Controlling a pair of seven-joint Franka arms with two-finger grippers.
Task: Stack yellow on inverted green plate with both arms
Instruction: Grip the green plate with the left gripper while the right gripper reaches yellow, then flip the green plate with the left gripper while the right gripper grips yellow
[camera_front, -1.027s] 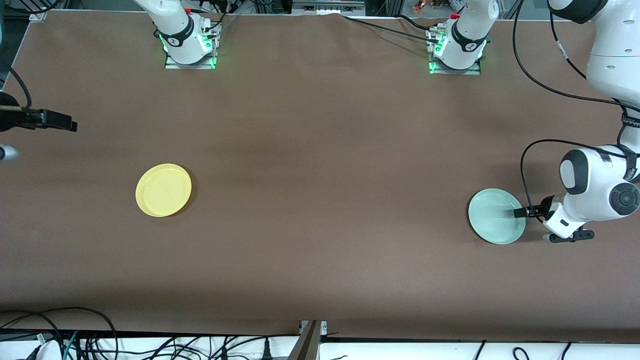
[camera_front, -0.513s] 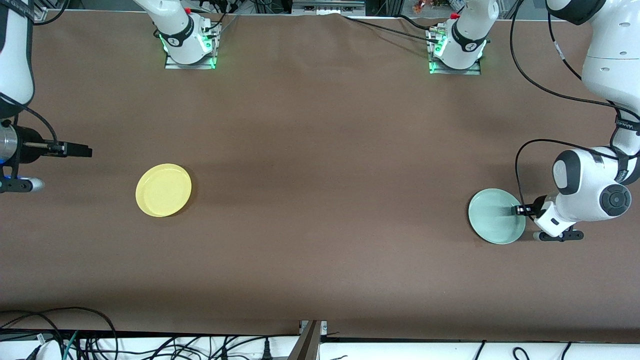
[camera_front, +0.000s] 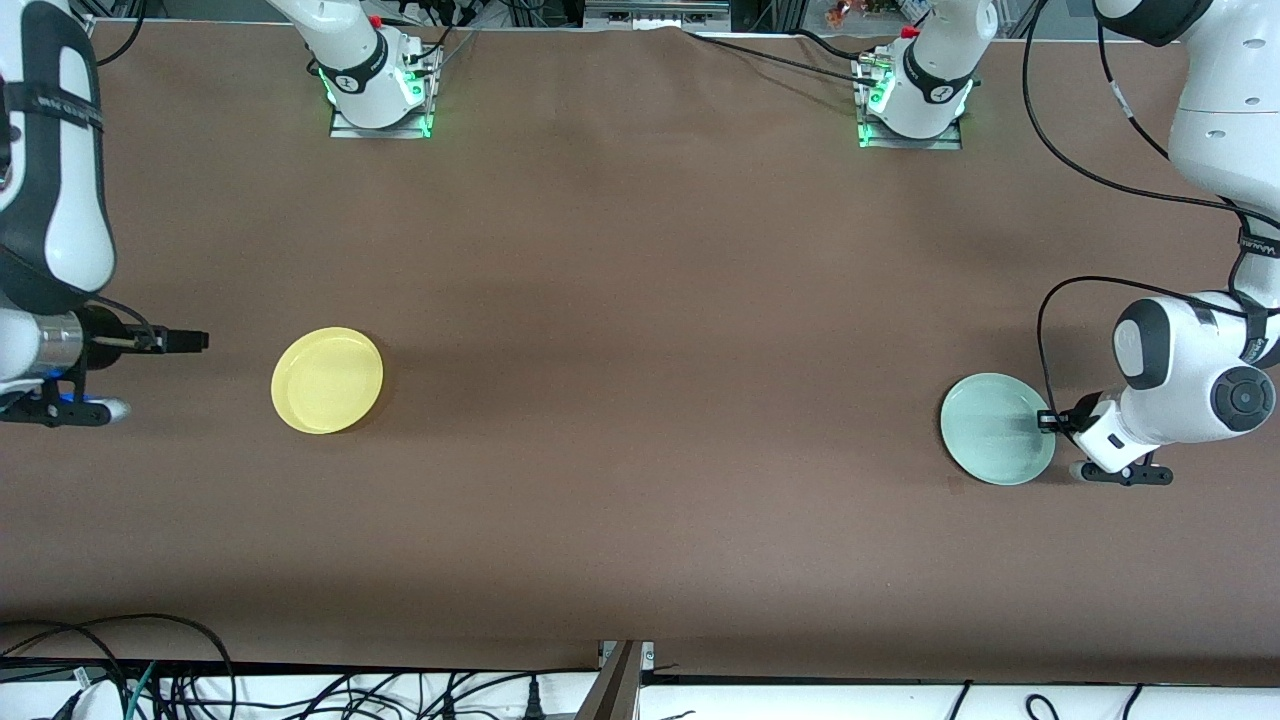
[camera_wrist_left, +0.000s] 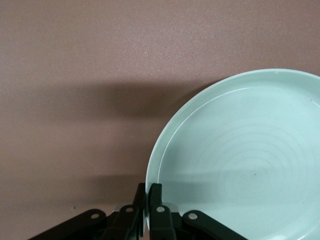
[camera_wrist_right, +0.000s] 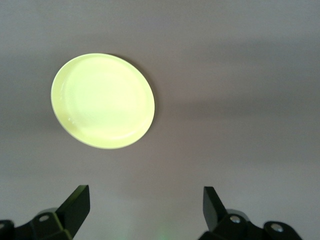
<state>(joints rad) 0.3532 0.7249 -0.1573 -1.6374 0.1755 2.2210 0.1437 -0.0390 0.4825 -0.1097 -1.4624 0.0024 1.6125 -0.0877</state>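
At the green plate (camera_front: 997, 442), the left gripper (camera_front: 1043, 420) pinches its thin, stiff, likely slippery rim, while the right gripper (camera_wrist_right: 145, 207) hangs wide open and empty beside the yellow plate (camera_front: 327, 380).

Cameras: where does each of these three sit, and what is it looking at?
Front view: high across the table, facing both arms' bases; shows the yellow plate and the green plate.
Left wrist view: on the left arm, looking over its left gripper, shut on the green plate's rim.
Right wrist view: on the right arm, above its open right gripper, facing the yellow plate.
Each wrist view shares its plate with the front view.

1 yellow plate (camera_front: 327, 380), 1 green plate (camera_front: 997, 429)
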